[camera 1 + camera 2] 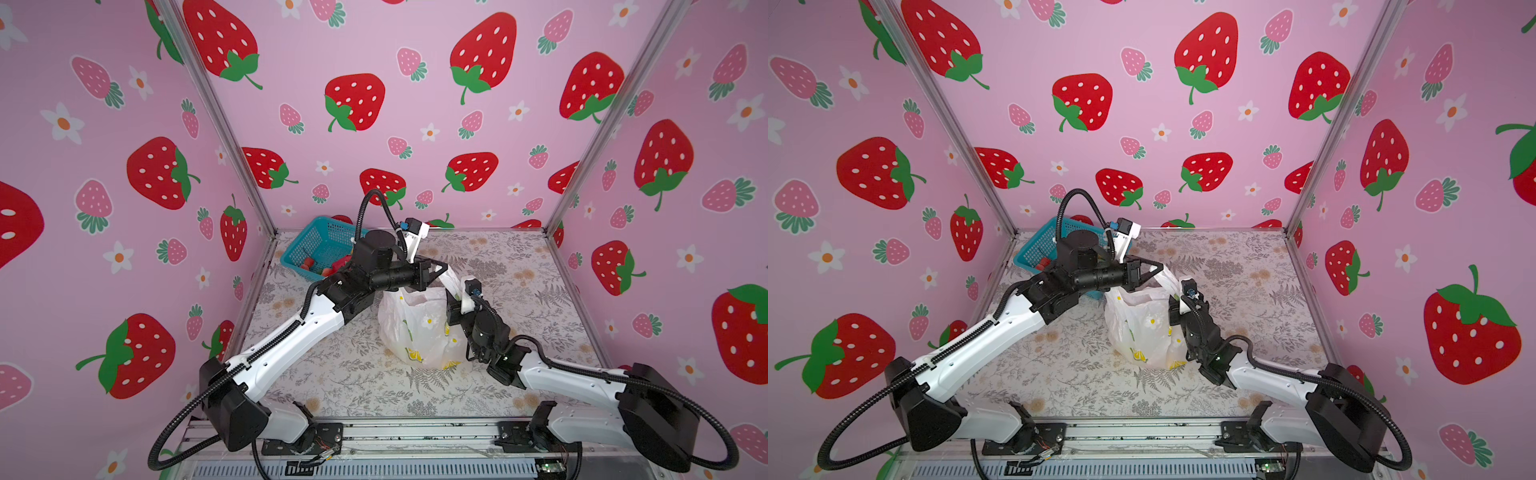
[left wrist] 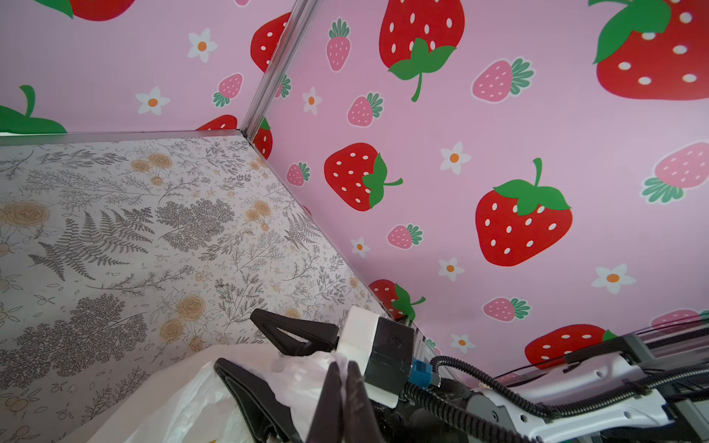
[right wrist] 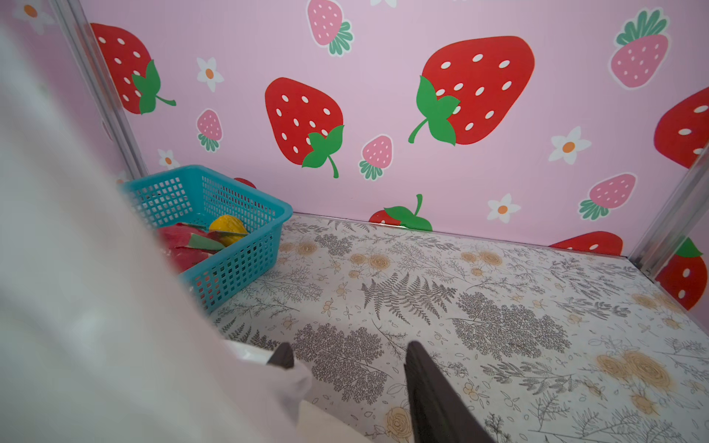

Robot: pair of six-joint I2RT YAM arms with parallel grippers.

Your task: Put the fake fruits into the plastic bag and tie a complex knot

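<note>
Your left gripper (image 2: 343,377) is pinched tight on the bag's (image 1: 411,328) rim on its basket (image 3: 245,245) side. Your right gripper (image 3: 345,368), jaws parted, sits at the opposite rim, one finger under film, nothing clamped. Red and yellow fruits (image 3: 215,236) remain in the basket.

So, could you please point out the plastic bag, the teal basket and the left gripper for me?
plastic bag (image 1: 409,328), a top view, on its front wall.
teal basket (image 3: 245,264), right wrist view, on its mesh side wall.
left gripper (image 1: 441,270), a top view, between its fingertips, shut on the bag's handle.
</note>
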